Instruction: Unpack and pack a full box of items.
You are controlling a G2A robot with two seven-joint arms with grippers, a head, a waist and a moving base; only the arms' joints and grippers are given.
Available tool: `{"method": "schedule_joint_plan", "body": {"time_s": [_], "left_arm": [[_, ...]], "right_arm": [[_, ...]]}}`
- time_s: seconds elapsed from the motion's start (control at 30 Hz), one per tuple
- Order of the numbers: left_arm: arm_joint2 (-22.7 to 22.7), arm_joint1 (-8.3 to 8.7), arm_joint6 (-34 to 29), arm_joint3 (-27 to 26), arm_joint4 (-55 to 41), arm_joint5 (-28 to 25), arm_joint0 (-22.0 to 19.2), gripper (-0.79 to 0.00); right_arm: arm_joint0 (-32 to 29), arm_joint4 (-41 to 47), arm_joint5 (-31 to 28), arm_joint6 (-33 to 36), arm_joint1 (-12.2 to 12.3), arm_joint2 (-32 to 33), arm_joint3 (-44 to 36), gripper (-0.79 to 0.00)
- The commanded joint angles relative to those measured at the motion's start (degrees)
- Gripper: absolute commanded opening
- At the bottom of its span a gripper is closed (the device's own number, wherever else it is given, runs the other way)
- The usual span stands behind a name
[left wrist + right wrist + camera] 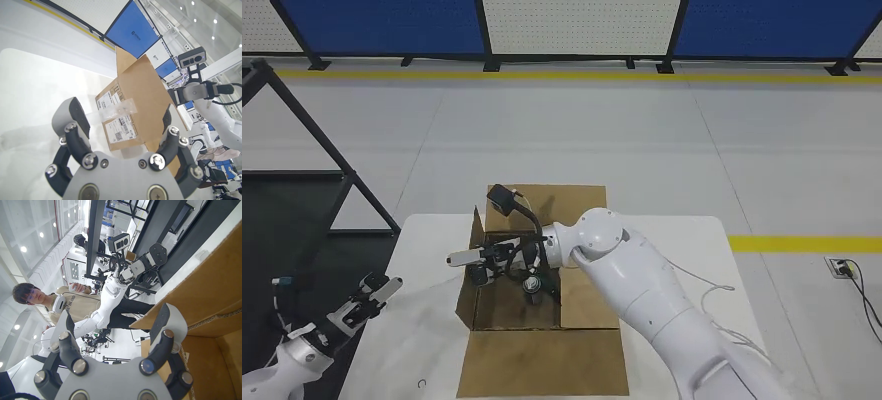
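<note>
An open brown cardboard box (542,360) stands in the middle of the white table (427,330) with its flaps spread. My right gripper (468,264) hangs open over the box's left wall, with nothing between its fingers (160,321); one finger sits close to a flap (208,279). My left gripper (381,288) is open and holds nothing, hovering near the table's left edge with its tips toward the box. The left wrist view shows the labelled side of the box (132,91) between its pads (79,115). A strip of clear tape hangs across that side.
A black metal frame (302,130) stands on the floor to the left of the table. Bare table surface lies between the left gripper and the box. A small dark ring (422,383) lies near the front edge.
</note>
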Motion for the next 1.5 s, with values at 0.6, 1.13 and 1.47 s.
{"method": "schedule_joint_plan", "body": {"time_s": [0.6,1.13,1.47], "left_arm": [[-3.27,-0.01,1.98,-8.96,3.87,-1.38,7.05,0.0],[-1.85,-0.26,4.72,-10.69,14.7,0.14,9.78,0.0],[1.06,-0.4,5.66,-9.02,17.5,2.26,7.41,0.0]], "right_arm": [[-4.43,-3.69,1.96,-15.62,-4.71,-3.77,-0.79,0.0],[-1.95,-2.71,-0.46,-13.33,-7.84,-3.19,6.07,0.0],[-2.05,-3.43,-3.17,-12.59,-7.98,-1.83,6.62,0.0]]}}
